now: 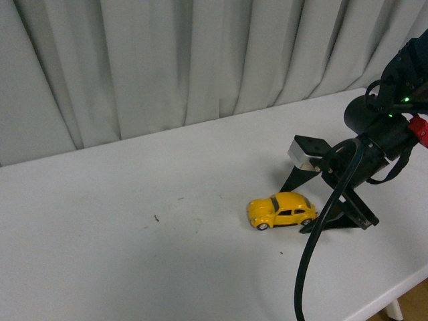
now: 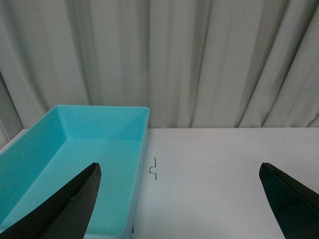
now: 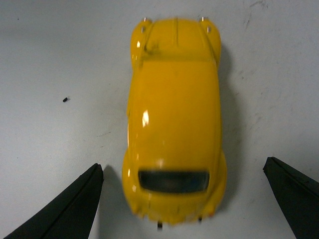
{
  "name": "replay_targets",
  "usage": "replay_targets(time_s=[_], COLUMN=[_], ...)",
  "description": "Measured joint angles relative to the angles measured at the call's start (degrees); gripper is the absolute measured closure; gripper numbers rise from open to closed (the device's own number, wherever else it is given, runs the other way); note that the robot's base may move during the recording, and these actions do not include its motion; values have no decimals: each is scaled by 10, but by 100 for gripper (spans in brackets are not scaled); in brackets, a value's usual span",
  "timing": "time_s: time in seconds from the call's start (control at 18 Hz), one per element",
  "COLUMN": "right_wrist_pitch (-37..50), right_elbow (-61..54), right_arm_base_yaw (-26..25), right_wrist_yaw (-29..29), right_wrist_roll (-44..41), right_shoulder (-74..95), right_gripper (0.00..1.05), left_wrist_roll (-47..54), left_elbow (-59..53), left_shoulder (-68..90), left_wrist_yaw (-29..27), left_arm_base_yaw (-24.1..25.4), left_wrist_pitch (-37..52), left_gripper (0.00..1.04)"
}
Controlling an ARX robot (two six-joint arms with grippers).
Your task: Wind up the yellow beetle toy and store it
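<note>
A teal bin (image 2: 75, 149) sits on the white surface (image 1: 134, 254) before a pale curtain (image 1: 167, 60). The left gripper (image 2: 179, 167) hangs near the bin with its jaws spread wide, gripping nothing. Further right, the yellow beetle toy (image 1: 282, 210) stands on its wheels on the surface. The right gripper (image 1: 292, 211) is low at one end of the car, jaws wide apart on either side of it, clear of both flanks.
</note>
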Motion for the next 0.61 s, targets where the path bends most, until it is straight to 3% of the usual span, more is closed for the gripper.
replay_targets(time_s=[0.61], right_wrist_pitch=[20], right_elbow=[-11], right_arm_base_yaw=[-4], right_wrist_yaw=[-7], right_wrist_roll=[4], right_shoulder=[-1], right_gripper=[7], left_wrist_roll=[0], left_elbow=[0], left_shoulder=[0], left_wrist_yaw=[0], left_arm_base_yaw=[0], left_wrist_pitch=[0], left_gripper=[7])
